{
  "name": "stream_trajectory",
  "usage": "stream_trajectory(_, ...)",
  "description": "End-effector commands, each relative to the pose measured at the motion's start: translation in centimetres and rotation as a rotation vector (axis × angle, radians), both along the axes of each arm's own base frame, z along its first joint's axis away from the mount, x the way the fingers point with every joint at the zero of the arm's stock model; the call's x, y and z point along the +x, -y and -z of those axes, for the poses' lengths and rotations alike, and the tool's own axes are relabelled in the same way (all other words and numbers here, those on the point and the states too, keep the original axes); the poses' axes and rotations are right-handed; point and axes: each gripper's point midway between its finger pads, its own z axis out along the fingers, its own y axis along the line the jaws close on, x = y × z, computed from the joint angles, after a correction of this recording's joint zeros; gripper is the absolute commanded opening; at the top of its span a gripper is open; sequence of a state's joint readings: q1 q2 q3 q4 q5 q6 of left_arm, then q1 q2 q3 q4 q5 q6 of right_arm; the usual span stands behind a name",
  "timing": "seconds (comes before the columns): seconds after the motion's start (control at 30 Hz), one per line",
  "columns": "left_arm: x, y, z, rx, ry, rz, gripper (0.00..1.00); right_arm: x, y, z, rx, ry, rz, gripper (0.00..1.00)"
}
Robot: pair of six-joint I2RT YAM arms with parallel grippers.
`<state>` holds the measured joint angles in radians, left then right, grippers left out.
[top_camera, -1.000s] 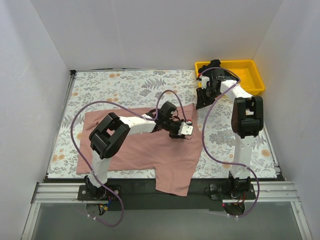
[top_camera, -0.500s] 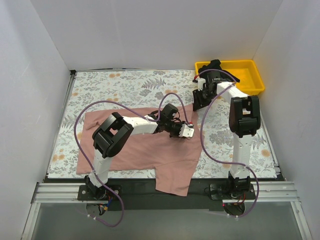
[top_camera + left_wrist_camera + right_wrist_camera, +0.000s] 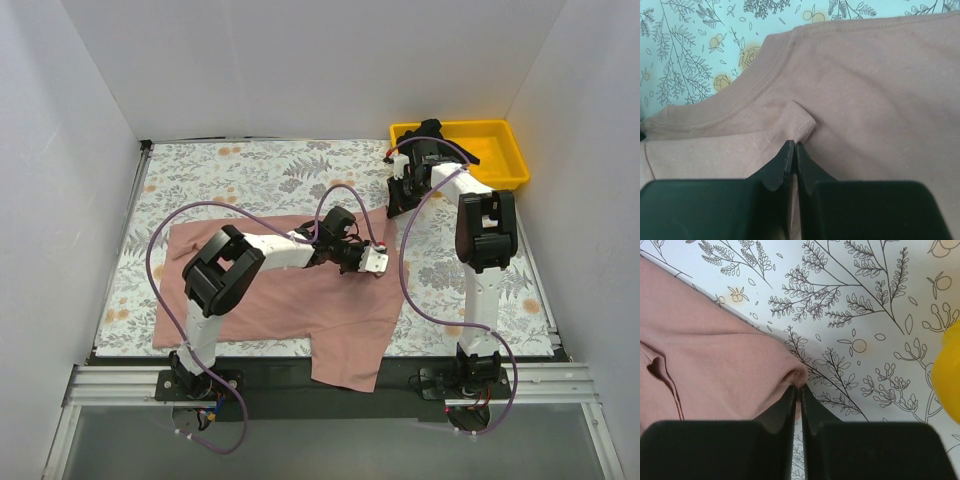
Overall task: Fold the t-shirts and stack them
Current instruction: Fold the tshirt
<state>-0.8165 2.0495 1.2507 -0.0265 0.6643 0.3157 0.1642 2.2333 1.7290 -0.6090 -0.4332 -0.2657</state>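
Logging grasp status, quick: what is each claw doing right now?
Left claw: closed, pinching a fold of the pink t-shirt.
Right claw: closed on the pink t-shirt's edge.

Bright, even overhead light casts soft shadows; all views are sharp.

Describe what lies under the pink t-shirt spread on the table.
The floral table cover shows around the pink t-shirt and passes under it; anything else beneath is hidden. One flap hangs over the near edge, above the black rail.
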Motion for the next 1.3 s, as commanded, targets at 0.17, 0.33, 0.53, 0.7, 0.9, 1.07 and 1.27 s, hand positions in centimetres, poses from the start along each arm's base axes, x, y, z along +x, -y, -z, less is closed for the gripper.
stream_trajectory(0.17, -1.4, 0.2, -5.9, -0.114, 0.021, 0.044, 0.00, 1.1, 0.5, 1.1, -0.046, 0.009, 0.029, 0.07)
stream_trajectory(0.33, -3.3, -0.1, -5.5, -0.100, -0.027, 0.106, 0.00, 1.0, 0.6, 1.2, -0.057, 0.009, 0.036, 0.05)
stream_trajectory(0.53, -5.1, -0.9, -5.0, -0.076, -0.074, 0.171, 0.00, 1.0, 0.8, 1.4, -0.068, 0.005, 0.043, 0.05)
stream_trajectory(0.7, -5.5, -1.7, -3.5, -0.045, -0.057, 0.188, 0.00, 1.1, 1.1, 1.4, -0.082, 0.010, 0.045, 0.02)
stream_trajectory(0.9, -6.1, -2.3, -2.3, -0.020, -0.085, 0.210, 0.00, 0.4, 1.6, 1.0, -0.094, 0.017, 0.034, 0.01)
stream_trajectory(1.07, -5.6, -2.1, -2.7, -0.023, -0.081, 0.191, 0.08, 0.0, 1.5, -0.8, -0.078, 0.049, 0.014, 0.15)
stream_trajectory(1.27, -3.9, -2.5, -7.8, -0.093, -0.157, 0.097, 0.25, -0.4, 1.4, -5.1, -0.073, 0.124, -0.027, 0.41)
